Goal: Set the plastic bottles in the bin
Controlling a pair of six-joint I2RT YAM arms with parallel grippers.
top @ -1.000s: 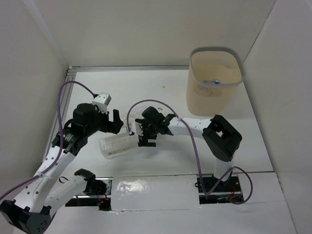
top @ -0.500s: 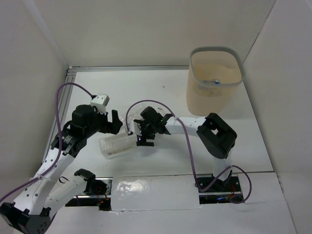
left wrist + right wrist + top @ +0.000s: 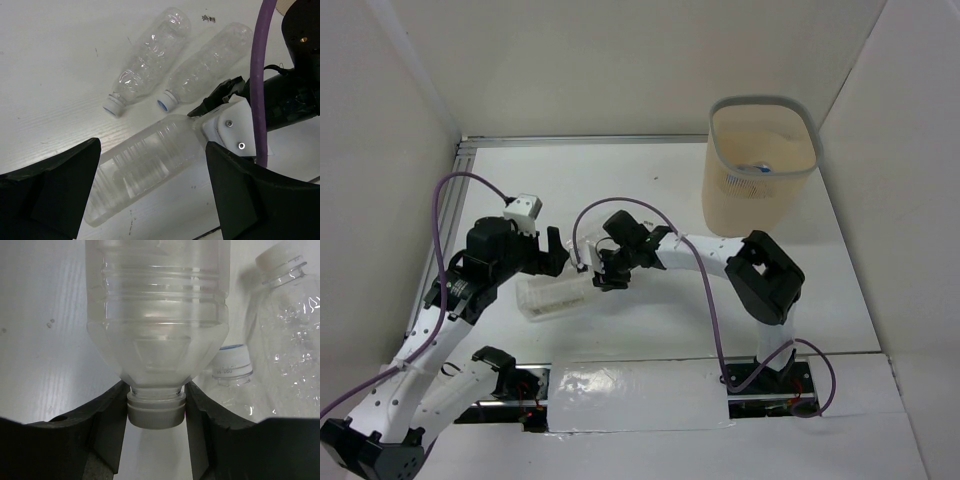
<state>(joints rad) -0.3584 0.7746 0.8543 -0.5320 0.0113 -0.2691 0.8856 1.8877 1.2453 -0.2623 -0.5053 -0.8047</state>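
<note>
My right gripper is clenched on the wide bottle. Its two black fingers press on the neck from either side, at the ring just above the white cap. The bottle lies on its side on the table, cap toward my right palm and body stretching straight out ahead of those fingertips.

Just off the right side of that grip lies a plain bottle with a blue ring on its cap. Beside it, farther out the same way, is the other plain bottle with a white cap. Both lie flat, side by side. The nearer one's cap is just beside the wide bottle's shoulder, and I cannot tell whether they touch.

My left gripper is spread wide and grasps nothing. The wide bottle's body lies below it, between the fingers, with my right gripper at the neck just beyond my left one's right-hand finger. Whether the left-hand finger brushes the bottle's base end I cannot tell.

The bin stands upright well apart from both grippers, back past my right wrist and elbow. Something small and bluish lies in its bottom, too small to make out.
</note>
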